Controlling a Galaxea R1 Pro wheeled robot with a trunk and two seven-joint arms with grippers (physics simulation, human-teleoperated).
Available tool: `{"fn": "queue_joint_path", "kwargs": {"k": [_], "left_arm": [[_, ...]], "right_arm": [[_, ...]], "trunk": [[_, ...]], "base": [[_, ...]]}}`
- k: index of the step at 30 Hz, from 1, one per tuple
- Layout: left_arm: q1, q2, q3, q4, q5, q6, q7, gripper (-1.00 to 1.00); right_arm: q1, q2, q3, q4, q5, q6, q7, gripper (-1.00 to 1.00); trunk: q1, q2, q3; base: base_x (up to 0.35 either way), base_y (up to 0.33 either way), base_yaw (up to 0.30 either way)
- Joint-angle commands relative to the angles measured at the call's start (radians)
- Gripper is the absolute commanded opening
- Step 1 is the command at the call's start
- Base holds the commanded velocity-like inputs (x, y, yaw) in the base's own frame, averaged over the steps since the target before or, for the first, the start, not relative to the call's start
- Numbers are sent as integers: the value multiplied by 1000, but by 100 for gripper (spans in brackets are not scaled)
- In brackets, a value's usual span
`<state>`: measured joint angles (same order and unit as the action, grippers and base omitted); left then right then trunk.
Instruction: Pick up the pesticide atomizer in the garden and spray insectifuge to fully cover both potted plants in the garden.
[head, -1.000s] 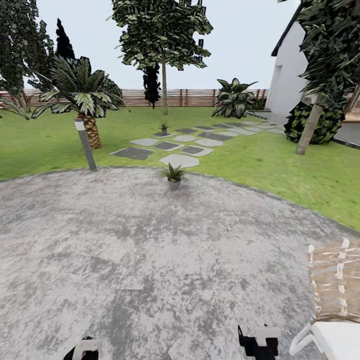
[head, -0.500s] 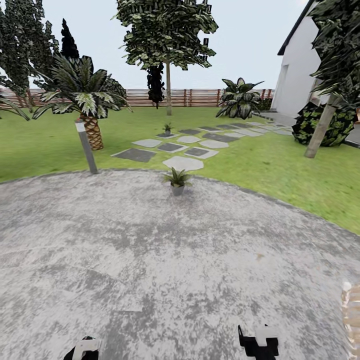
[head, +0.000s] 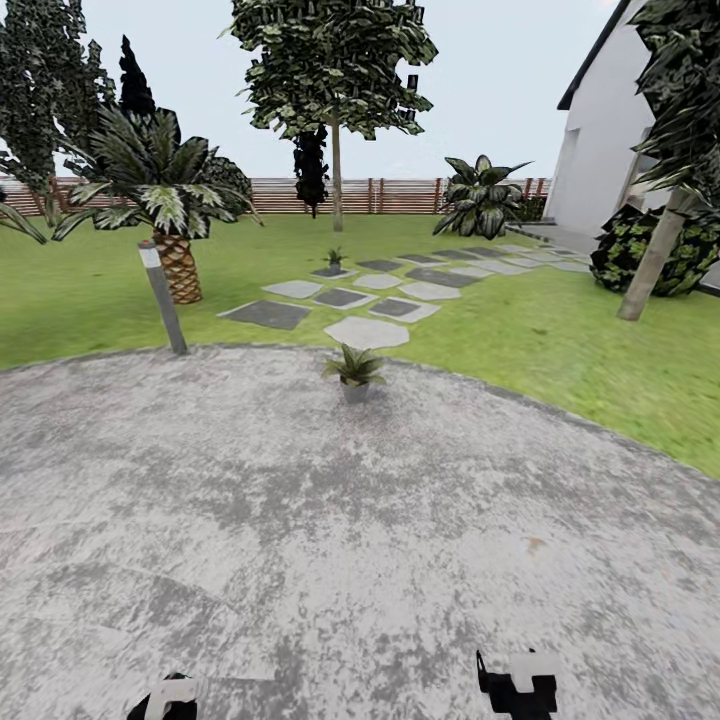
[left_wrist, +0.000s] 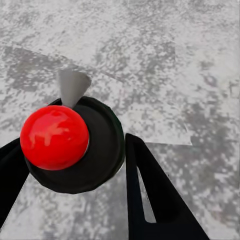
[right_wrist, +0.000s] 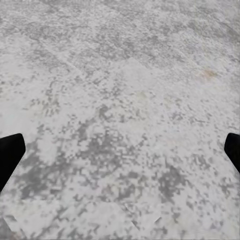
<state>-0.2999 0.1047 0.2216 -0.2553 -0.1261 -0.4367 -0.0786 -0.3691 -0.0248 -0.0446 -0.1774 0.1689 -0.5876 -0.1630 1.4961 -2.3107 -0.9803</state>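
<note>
From my seat, the round paved patio (head: 300, 520) is my landmark. At its left edge, on the lawn (head: 80, 300), a slim grey post (head: 163, 297) stands upright, and just behind it rises a palm (head: 160, 200) with a scaly brown trunk.

My left gripper (left_wrist: 75, 165) is clamped on the pesticide atomizer (left_wrist: 75, 145): in the left wrist view I see its black round body with a red ball on top and a grey nozzle cone, a dark finger (left_wrist: 150, 195) pressed to each side, all held above the patio's grey surface. In the head view the left gripper (head: 165, 700) peeks in at the patio's near edge.

At the patio's far rim, near the middle, sits one potted plant (head: 353, 370) in its low grey pot. Beyond the patio, stepping stones (head: 340, 300) lead across the grass to a second potted plant (head: 333, 258), small and far off, before the brown fence (head: 400, 195).

My right gripper (right_wrist: 120, 155) hangs over bare patio with its fingers spread wide and nothing between them; it shows in the head view too (head: 515, 690). Right of the patio stands the white house (head: 600, 150).
</note>
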Motion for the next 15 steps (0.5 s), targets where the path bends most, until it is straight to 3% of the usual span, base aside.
{"fn": "queue_joint_path", "kwargs": {"k": [1, 15], "left_arm": [[-1, 0, 8, 1, -10, -4, -3, -100], [0, 0, 8, 1, -10, -4, -3, -100]], "right_arm": [[-1, 0, -4, 1, 11, -2, -5, 100], [-1, 0, -4, 1, 11, -1, -4, 100]], "trunk": [[0, 0, -1], [0, 0, -1]], "base": [[339, 0, 0], [339, 0, 0]]}}
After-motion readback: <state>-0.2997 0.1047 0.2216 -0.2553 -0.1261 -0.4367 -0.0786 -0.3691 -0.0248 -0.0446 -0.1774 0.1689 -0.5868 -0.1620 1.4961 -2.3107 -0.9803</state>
